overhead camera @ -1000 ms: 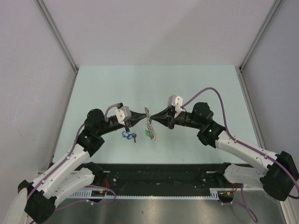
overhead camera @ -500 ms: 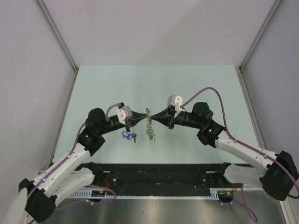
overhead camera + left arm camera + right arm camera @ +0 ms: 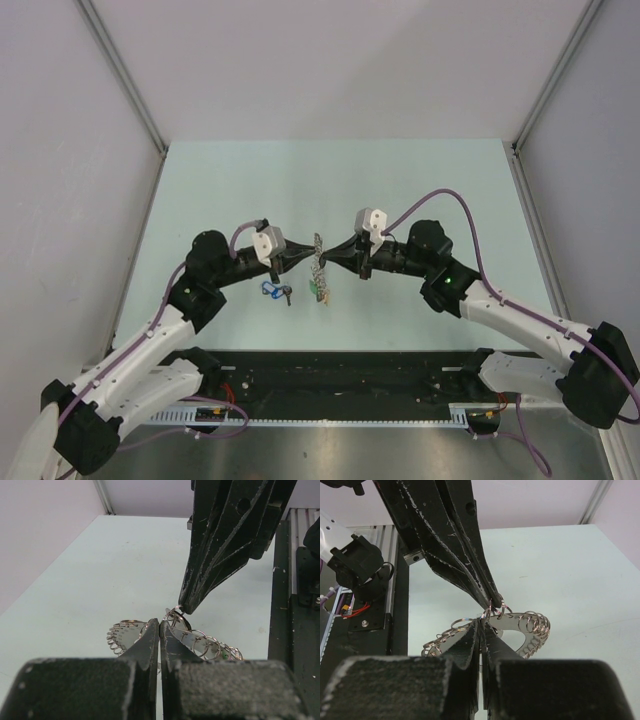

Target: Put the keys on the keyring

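Observation:
The keyring [image 3: 319,268], a flat grey metal ring fringed with small silvery rings and a green tag [image 3: 322,290], hangs above the table between both grippers. My left gripper [image 3: 308,256] and right gripper [image 3: 328,257] meet tip to tip, each shut on the ring's top edge. The left wrist view shows my shut left gripper [image 3: 159,625] on the keyring [image 3: 187,636] and the right gripper [image 3: 184,609] pinching a small ring. The right wrist view shows my right gripper [image 3: 482,625] on the keyring [image 3: 512,620] beside the left gripper [image 3: 494,601]. A blue-tagged key [image 3: 269,290] and a black-tagged key [image 3: 287,294] lie on the table below the left gripper.
The pale green table [image 3: 420,190] is closed in by white walls at the back and both sides. A black rail [image 3: 330,370] with the arm bases runs along the near edge and also shows in the left wrist view [image 3: 300,605].
Both grippers and the hanging keyring have barely moved. The two loose keys have not moved.

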You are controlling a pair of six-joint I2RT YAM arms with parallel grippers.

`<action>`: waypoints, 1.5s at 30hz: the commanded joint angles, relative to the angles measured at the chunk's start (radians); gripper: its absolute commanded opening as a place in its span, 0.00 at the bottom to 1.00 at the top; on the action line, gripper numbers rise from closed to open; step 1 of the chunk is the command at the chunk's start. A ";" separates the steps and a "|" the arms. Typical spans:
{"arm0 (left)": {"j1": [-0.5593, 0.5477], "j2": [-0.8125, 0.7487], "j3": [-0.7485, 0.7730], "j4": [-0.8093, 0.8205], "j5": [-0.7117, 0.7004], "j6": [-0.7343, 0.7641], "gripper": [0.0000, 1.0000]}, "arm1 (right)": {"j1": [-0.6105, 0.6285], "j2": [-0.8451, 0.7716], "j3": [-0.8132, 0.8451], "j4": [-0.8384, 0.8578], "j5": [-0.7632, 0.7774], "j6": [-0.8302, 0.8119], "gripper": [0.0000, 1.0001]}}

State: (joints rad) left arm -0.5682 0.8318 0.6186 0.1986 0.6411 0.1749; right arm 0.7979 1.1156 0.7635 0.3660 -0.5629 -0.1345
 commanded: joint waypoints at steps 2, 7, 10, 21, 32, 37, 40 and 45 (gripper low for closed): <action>-0.004 0.010 0.056 0.005 0.009 -0.008 0.00 | 0.029 0.000 0.063 -0.002 -0.005 -0.059 0.00; -0.004 0.024 0.078 -0.027 -0.003 -0.014 0.00 | 0.046 0.006 0.076 -0.036 0.011 -0.102 0.00; -0.002 0.024 0.078 -0.019 -0.014 -0.031 0.00 | 0.047 0.010 0.082 -0.056 0.015 -0.114 0.00; 0.027 -0.003 0.047 0.070 -0.024 -0.133 0.00 | 0.049 0.021 0.091 -0.093 0.026 -0.142 0.00; 0.034 -0.014 0.029 0.122 0.012 -0.160 0.00 | 0.047 0.044 0.109 -0.124 0.015 -0.152 0.00; 0.042 -0.028 0.017 0.145 -0.006 -0.167 0.01 | 0.047 0.050 0.112 -0.130 0.014 -0.154 0.00; 0.050 -0.037 0.007 0.171 -0.024 -0.212 0.01 | 0.046 0.056 0.114 -0.136 0.018 -0.155 0.00; 0.059 -0.063 -0.022 0.236 -0.061 -0.262 0.00 | 0.041 0.061 0.117 -0.142 0.083 -0.145 0.00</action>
State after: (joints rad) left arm -0.5198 0.8165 0.5983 0.2714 0.6121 -0.0204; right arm 0.8387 1.1625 0.8444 0.2512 -0.5304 -0.2840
